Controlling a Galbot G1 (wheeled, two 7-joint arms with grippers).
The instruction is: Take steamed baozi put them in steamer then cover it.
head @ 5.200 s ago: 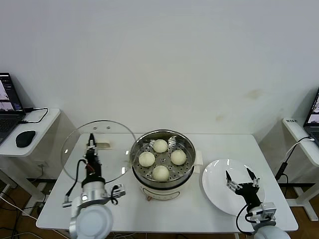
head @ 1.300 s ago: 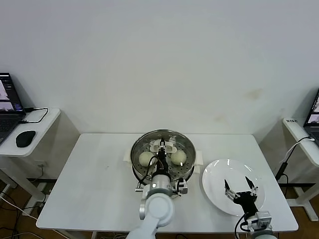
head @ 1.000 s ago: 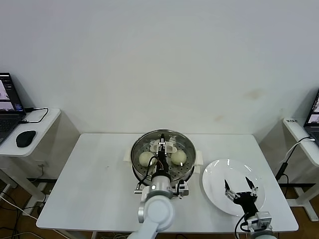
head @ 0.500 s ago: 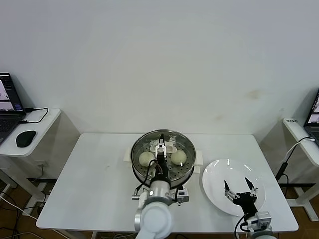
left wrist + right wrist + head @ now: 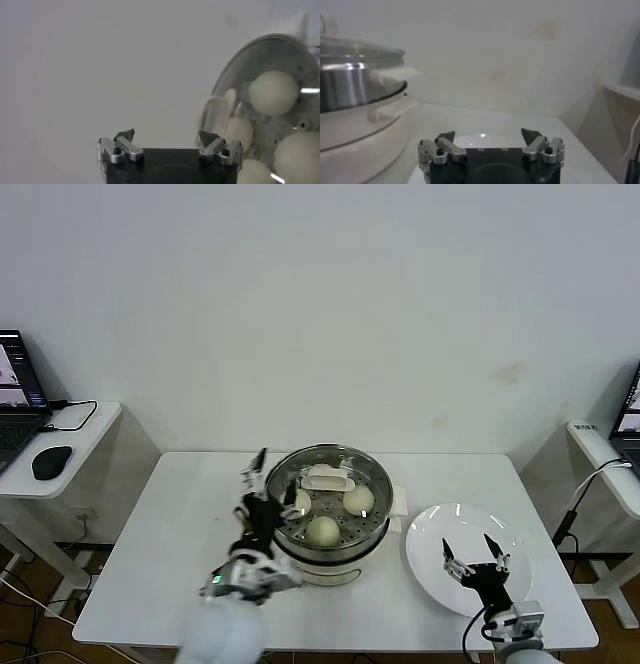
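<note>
The steamer [image 5: 336, 567] stands mid-table with the clear glass cover [image 5: 352, 464] lying on it, cream handle [image 5: 327, 478] on top. Three baozi show through the glass [image 5: 358, 500], [image 5: 322, 531], [image 5: 297, 502]; a fourth is hidden under the handle. My left gripper [image 5: 262, 479] is open and empty beside the steamer's left rim, apart from the cover. In the left wrist view my left gripper [image 5: 166, 136] has its jaws wide apart, with the covered steamer [image 5: 280, 55] and baozi [image 5: 274, 92] beside it. My right gripper [image 5: 470, 554] hovers open over the plate; it also shows in the right wrist view [image 5: 489, 135].
A flat white plate [image 5: 430, 529] lies right of the steamer, under my right gripper. The white table [image 5: 160, 514] stretches left of the steamer. Side desks carry a laptop and mouse [image 5: 50, 462] at far left and cables at far right. In the right wrist view the steamer [image 5: 350, 90] is close.
My left gripper, which was over the cover's handle above the steamer, has let go and pulled back to the steamer's left side. The cover stays on the steamer. The right arm barely moved.
</note>
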